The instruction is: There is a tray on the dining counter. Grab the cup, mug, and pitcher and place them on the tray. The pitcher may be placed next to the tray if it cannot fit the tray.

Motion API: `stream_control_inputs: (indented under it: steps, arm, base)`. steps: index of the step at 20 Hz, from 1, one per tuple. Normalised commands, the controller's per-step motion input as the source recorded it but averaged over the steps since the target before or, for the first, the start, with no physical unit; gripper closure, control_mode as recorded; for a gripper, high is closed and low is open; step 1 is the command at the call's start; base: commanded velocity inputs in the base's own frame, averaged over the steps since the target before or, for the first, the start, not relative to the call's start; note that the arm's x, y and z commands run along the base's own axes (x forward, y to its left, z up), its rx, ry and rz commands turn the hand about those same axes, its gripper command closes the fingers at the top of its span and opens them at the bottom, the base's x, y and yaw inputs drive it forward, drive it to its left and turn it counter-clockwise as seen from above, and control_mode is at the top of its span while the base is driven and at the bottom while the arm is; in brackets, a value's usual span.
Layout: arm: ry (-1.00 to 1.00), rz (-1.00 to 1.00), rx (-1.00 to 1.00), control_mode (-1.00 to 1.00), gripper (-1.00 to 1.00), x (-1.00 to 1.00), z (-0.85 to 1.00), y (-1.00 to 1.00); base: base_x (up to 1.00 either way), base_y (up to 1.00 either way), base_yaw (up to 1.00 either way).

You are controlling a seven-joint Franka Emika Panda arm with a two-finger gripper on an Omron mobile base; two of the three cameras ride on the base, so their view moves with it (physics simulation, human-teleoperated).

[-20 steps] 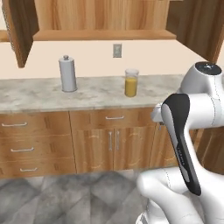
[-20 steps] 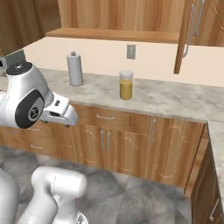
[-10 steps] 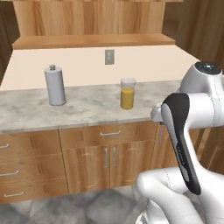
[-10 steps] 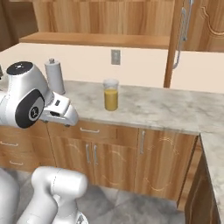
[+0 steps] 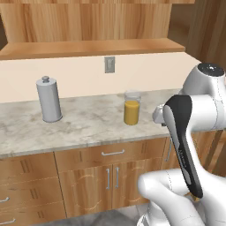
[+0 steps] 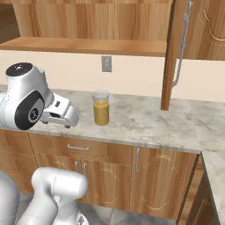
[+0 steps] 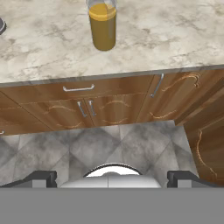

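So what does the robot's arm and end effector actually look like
The arm is glossy white with rounded, bulbous housings. A dark grey to black panel runs down one link, and a joint cap is a dark disc with a grey ring. No cables are visible. The end effector has two small dark grey, blocky fingertips.

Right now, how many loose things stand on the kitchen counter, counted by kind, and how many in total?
Glass pitcher of orange liquid: 1
Grey metal canister with a knob: 1
Total: 2
Both stand upright on the marbled counter, well apart from each other.
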Motion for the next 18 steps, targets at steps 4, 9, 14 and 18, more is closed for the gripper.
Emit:
stream_control_inputs:
  steps: [4, 9, 14, 18]
  arm:
    - [0.0, 0.0, 0.0, 1.0, -1.0, 0.0, 0.0, 0.0]
    - [0.0, 0.0, 0.0, 1.0, -1.0, 0.0, 0.0, 0.0]
    - [0.0, 0.0, 0.0, -1.0, -1.0, 0.33, -0.06, -0.07]
    - [0.0, 0.0, 0.0, -1.0, -1.0, 0.67, -0.14, -0.18]
  base:
    - [0.73, 0.0, 0.0]
    - [0.46, -0.01, 0.0]
    - [0.15, -0.03, 0.0]
    - [0.0, 0.0, 0.0]
